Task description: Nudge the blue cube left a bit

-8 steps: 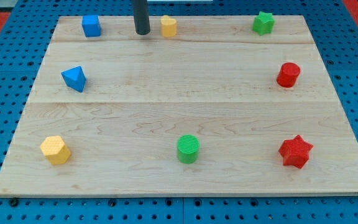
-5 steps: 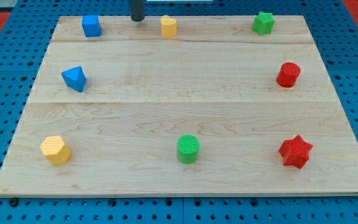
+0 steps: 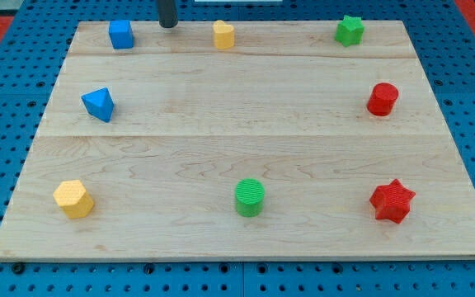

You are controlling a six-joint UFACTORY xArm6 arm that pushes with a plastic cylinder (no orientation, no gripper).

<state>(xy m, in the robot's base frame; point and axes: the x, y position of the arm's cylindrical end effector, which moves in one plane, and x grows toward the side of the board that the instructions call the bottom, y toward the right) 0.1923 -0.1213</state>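
The blue cube point(image 3: 121, 34) sits near the top left corner of the wooden board point(image 3: 246, 140). My tip point(image 3: 167, 25) is at the board's top edge, a short way to the right of the blue cube and not touching it. A small yellow block point(image 3: 223, 35) lies to the right of my tip.
A blue triangular block point(image 3: 98, 104) lies at the left. A yellow hexagonal block point(image 3: 73, 199) is at the bottom left. A green cylinder point(image 3: 250, 197) is at the bottom middle, a red star point(image 3: 392, 200) bottom right, a red cylinder point(image 3: 382, 99) right, a green star point(image 3: 349, 30) top right.
My tip has moved to the left along the top edge, from beside the yellow block toward the blue cube. No block has moved.
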